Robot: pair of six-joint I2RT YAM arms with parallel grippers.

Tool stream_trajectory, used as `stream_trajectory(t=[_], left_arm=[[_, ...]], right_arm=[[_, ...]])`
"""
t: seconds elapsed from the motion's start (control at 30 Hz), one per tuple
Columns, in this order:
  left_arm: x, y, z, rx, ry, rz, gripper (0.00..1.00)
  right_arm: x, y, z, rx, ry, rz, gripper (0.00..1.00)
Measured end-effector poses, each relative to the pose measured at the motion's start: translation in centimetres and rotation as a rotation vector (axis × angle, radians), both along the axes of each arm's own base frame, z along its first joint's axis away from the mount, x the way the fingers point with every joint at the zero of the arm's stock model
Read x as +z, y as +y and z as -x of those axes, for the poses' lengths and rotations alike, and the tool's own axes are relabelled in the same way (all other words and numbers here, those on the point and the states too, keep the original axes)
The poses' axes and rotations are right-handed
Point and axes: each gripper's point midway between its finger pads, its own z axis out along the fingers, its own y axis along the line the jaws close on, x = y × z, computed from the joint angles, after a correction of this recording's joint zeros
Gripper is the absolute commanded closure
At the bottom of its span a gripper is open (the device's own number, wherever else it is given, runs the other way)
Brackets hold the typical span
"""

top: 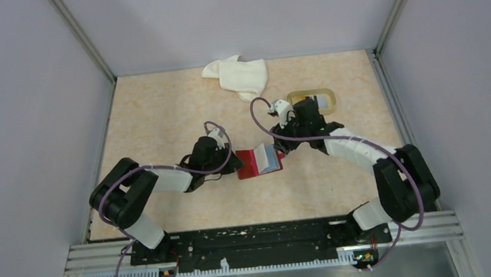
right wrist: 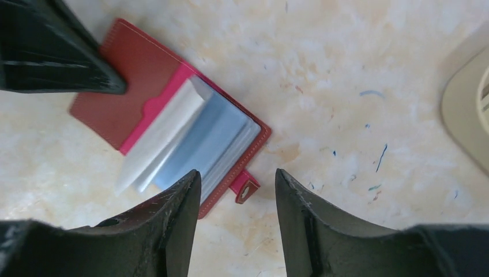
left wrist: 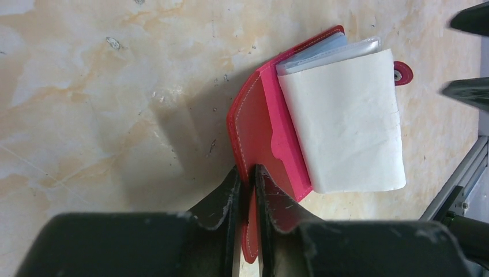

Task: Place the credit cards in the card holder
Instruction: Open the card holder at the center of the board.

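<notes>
The dark red card holder (top: 250, 165) lies open on the table's middle. Its pale inner sleeves (left wrist: 346, 127) stand fanned up from the right half. My left gripper (left wrist: 247, 170) is shut on the edge of the holder's left cover (left wrist: 256, 121). My right gripper (right wrist: 237, 173) hovers open over the holder's right edge, its fingers apart on either side of the snap tab (right wrist: 245, 187) and holding nothing. I cannot make out the credit cards for certain; something pale and flat lies in the beige tray (top: 295, 98), too small to tell.
The beige tray sits just behind my right gripper, and its rim (right wrist: 461, 98) shows at the right of the right wrist view. A crumpled white cloth (top: 237, 75) lies at the back. Grey walls stand on three sides.
</notes>
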Motion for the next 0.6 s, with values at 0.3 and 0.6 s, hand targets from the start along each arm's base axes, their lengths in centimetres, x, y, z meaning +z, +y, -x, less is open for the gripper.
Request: stream_trajectory(t=[0.3, 0.6], left_arm=[[0.1, -0.4, 0.9, -0.058, -0.002, 0.024, 0.84], [0.0, -1.1, 2.6, -0.122, 0.024, 0.102, 0.84]], right_arm=[[0.6, 1.9, 2.0, 0.165, 0.036, -0.102, 0.90], [-3.8, 2.8, 4.3, 0.174, 0.209, -0.054, 0.91]])
